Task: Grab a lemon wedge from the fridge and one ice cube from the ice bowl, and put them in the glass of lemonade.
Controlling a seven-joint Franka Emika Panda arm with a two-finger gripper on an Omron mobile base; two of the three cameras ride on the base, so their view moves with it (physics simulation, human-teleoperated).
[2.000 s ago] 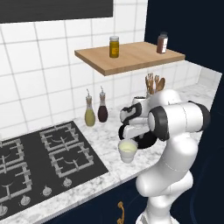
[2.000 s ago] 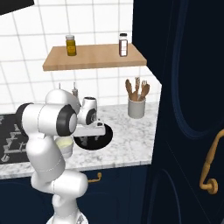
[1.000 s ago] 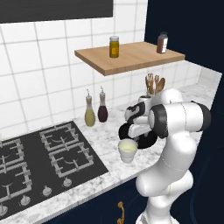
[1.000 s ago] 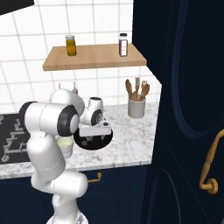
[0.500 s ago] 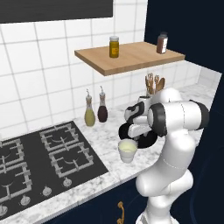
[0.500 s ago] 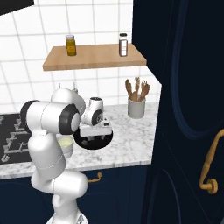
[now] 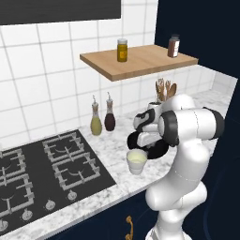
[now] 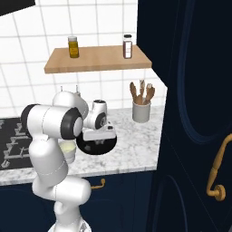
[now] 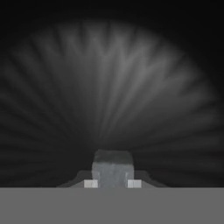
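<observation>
The black ice bowl sits on the marble counter just right of the glass of lemonade. My gripper points straight down into the bowl. In the hand view the bowl's dark ribbed inside surrounds a small grey translucent ice cube, and my gripper is shut on that cube, one fingertip at each side. The lemon wedge and the fridge are out of view.
Oil and vinegar bottles stand at the tiled wall behind the glass. A white utensil crock stands to the right, under a wooden shelf with two jars. The black hob lies left. A tall navy cabinet bounds the right.
The hand has moved a little to the right over the bowl and the fingers have closed on the ice cube. The glass and bowl have stayed in place.
</observation>
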